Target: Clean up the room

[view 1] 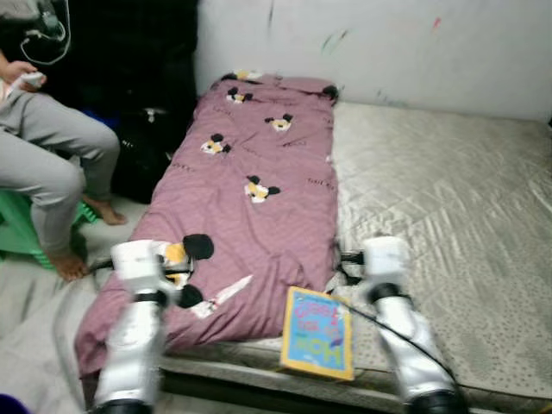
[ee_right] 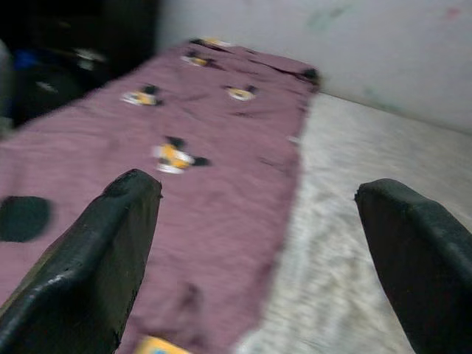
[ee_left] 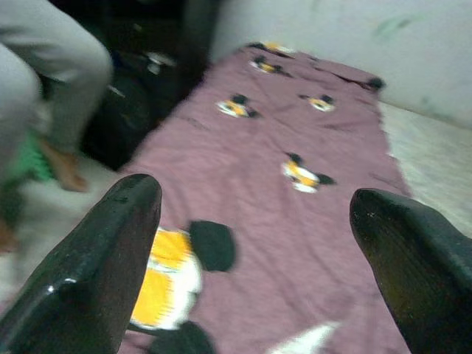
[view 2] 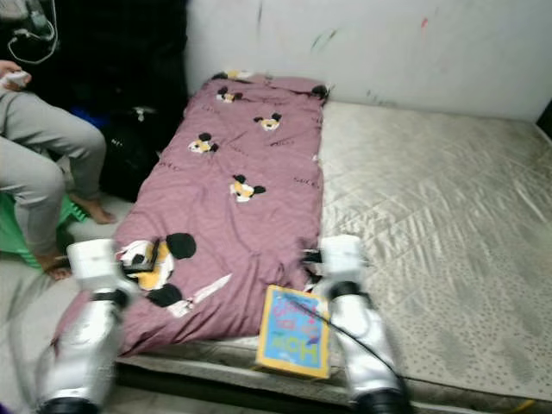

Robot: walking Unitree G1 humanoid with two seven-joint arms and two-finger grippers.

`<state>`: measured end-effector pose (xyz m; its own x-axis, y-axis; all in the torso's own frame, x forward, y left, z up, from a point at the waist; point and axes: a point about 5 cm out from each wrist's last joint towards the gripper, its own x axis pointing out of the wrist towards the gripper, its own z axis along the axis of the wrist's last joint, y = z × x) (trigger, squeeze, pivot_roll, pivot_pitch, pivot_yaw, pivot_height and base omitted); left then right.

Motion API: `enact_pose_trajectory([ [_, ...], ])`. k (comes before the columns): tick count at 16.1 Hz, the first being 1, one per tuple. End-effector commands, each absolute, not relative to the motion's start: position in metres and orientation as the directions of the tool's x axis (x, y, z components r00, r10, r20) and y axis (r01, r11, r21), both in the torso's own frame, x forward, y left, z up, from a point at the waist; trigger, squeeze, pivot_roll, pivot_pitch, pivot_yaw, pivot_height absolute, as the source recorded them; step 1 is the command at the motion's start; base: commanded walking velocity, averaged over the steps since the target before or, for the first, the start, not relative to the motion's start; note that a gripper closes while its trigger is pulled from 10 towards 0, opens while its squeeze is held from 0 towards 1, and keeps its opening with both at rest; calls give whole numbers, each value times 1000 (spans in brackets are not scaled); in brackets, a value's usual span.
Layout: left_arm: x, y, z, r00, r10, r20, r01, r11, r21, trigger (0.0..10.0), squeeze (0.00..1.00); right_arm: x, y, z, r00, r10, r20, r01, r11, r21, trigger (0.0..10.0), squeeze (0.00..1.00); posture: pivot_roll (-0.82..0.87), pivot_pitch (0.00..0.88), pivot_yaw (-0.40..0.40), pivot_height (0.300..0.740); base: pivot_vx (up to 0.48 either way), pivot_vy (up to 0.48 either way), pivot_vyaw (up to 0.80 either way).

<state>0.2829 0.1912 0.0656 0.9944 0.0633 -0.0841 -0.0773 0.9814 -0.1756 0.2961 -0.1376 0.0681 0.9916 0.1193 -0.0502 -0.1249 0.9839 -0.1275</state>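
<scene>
A mauve blanket (view 1: 259,147) printed with cartoon mice lies lengthwise along the left side of a bare quilted mattress (view 1: 448,198). A blue and yellow book (view 1: 318,334) rests at the mattress's front edge, half on the blanket's near corner. My left gripper (ee_left: 251,193) hovers open over the blanket's near end, with nothing between its fingers. My right gripper (ee_right: 254,188) is open too, above the line where blanket meets mattress, just beyond the book. Both silver arms (view 1: 138,328) reach in from the front of the bed.
A person in grey trousers (view 1: 52,147) sits on a green stool (view 1: 17,228) at the left, bare feet on the floor. A black bag (view 1: 142,147) stands between the person and the bed. A marked white wall (view 1: 388,43) runs behind the mattress.
</scene>
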Motion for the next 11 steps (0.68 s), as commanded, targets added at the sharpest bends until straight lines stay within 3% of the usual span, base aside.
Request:
enact_pose_trajectory([
  [1,284,184,65,995,47,-89,-63,981,-184,10000,0,297,-148,70,994,100,-42,-105,984,-142,10000,0,-11,0,6,740,0,0,0],
  [4,285,185,65,995,49,-92,-66,981,-184,10000,0,298,-148,70,994,96,-46,-102,985,-142,10000,0,-11,0,5,740,0,0,0],
  [11,284,185,64,994,49,-94,-66,981,-184,10000,0,297,-147,69,994,97,-48,-103,985,-139,10000,0,-11,0,5,740,0,0,-775],
])
